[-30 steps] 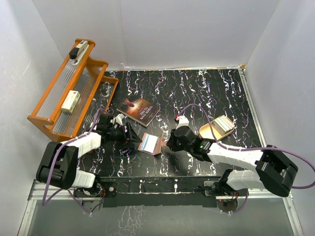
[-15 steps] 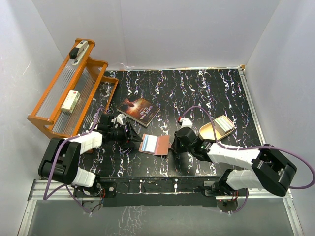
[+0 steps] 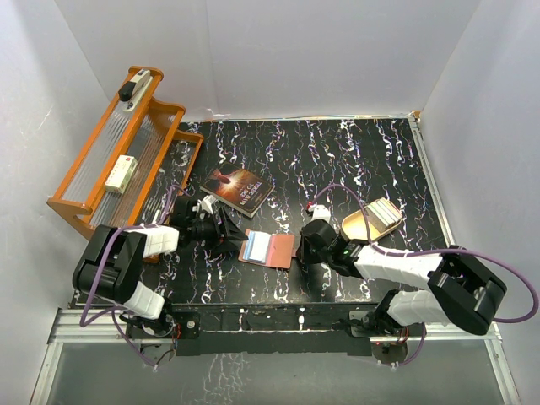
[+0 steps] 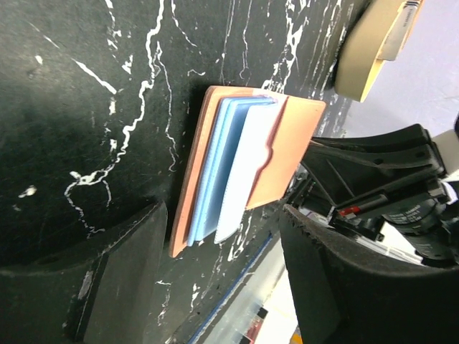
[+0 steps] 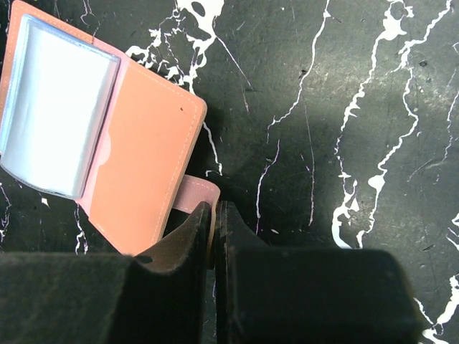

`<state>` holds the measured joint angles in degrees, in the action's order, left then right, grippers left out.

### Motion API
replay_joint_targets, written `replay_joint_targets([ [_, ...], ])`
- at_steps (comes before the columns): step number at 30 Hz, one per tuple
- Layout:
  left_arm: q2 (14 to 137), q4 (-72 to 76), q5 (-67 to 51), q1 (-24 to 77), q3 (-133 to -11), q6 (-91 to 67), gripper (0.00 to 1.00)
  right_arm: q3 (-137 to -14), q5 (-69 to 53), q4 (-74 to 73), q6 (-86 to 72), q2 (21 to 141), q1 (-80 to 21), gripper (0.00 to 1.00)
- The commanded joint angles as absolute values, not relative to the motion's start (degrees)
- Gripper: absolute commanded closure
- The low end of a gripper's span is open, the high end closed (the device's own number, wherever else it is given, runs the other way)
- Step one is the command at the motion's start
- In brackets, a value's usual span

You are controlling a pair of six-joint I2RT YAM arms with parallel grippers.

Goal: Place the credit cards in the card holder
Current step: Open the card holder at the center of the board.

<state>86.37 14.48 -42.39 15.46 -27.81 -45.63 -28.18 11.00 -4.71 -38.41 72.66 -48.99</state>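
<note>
Quick update from the arms. Over the last second the card holder [image 3: 280, 251] has gone from propped up at an angle to lying flat and open on the black marbled table [image 3: 354, 152]. It's near the middle, right between my two grippers, with the book [image 3: 237, 189] a bit farther back.

My right gripper [image 5: 215, 213] slid a little to the right as the holder flattened. Its jaws are clenched together with the tips at the snap tab [image 5: 195, 193] on the holder's right edge. I honestly can't tell if I'm pinching that tab or just pressing on it.

My left gripper [image 3: 229, 238] crept in toward the holder's left edge, and its jaws stand spread apart with nothing in them.

The credit cards [image 4: 231, 161] look to be the stack in the tan tray on the right. The pale blue-white layers on the holder's left half are its plastic sleeves, fanned a bit.

So my read is that the insertion hasn't begun. With the holder flat and steadied from the right, my left side still has no cards to push in. The risk is the whole thing skating right if the tab isn't really held.
</note>
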Motion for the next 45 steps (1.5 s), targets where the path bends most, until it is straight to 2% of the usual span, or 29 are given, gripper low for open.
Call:
replay_joint_targets([
  [1, 87.96, 22.12, -45.37, 16.37, -25.31, -50.23, 0.37, -27.17, 11.92, -2.74, -39.0, 73.0, -48.77, 1.0],
  [11, 85.54, 24.36, -46.12, 18.04, -25.86, -52.94, 0.41, -26.13, 10.95, -1.83, -39.35, 70.96, -48.81, 1.0],
  [18, 87.39, 36.25, -49.26, 19.42, -23.94, -59.76, 0.46, -25.85, 9.93, -0.95, -39.88, 70.61, -48.84, 1.0],
  [36, 91.19, 38.79, -47.79, 25.31, -26.61, -56.97, 0.53, -24.95, 9.53, -0.41, -39.54, 69.98, -48.87, 1.0],
  [41, 91.53, 38.33, -47.09, 26.91, -27.72, -56.24, 0.58, -24.83, 9.77, -0.7, -39.62, 69.32, -48.86, 1.0],
  [43, 91.4, 35.81, -46.35, 27.22, -28.44, -54.96, 0.65, -25.13, 10.04, -1.29, -39.77, 69.16, -48.79, 1.0],
  [45, 90.6, 34.17, -45.09, 27.32, -28.39, -54.23, 0.7, -26.83, 10.84, -4.36, -40.6, 68.67, -48.85, 0.94],
])
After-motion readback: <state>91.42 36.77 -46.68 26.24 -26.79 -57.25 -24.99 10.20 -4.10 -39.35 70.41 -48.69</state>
